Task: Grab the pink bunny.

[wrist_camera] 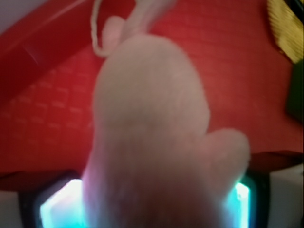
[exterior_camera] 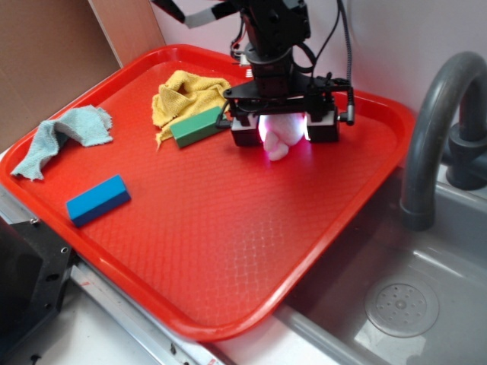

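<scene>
Closest to the wrist camera we see the pink bunny, which fills the middle of the view as a pale fuzzy mass, with a thin white loop at its upper end. From the outside view, we find the gripper above the far part of the red tray, and its two black fingers are closed on the bunny from both sides (the pads glow with a pinkish light). The lower end of the bunny hangs out below the fingers; we cannot tell if it touches the tray surface. Just beside the gripper lies a green block, partly resting on a yellow cloth. A blue block and a light blue cloth lie well apart from it, on the tray's other side. Next to the tray we see a grey sink with its faucet.
</scene>
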Tool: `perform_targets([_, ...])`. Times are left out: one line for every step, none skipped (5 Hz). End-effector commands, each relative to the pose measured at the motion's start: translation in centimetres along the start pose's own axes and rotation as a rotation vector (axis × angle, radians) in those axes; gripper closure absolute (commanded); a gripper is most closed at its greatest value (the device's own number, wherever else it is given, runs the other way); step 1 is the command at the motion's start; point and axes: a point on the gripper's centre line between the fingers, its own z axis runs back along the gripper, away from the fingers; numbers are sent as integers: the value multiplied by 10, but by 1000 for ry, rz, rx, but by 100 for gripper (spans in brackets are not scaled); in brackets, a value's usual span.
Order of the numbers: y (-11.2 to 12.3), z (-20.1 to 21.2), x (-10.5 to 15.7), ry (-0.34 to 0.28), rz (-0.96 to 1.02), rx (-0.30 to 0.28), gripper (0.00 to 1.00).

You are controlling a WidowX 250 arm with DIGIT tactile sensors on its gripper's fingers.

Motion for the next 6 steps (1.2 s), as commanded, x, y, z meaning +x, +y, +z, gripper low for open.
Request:
perform_targets([12,-6,5,-16,-11,20,100])
perform_targets([35,33,13,-67,33,19,100])
perform_targets([65,81,27,-103,-38,-15,100])
perform_targets([87,127,29,4,-271,-121,100])
perform_targets([105,177,19,65,-464,-206,100])
perform_targets([126,227,8,-5,-458,-247,100])
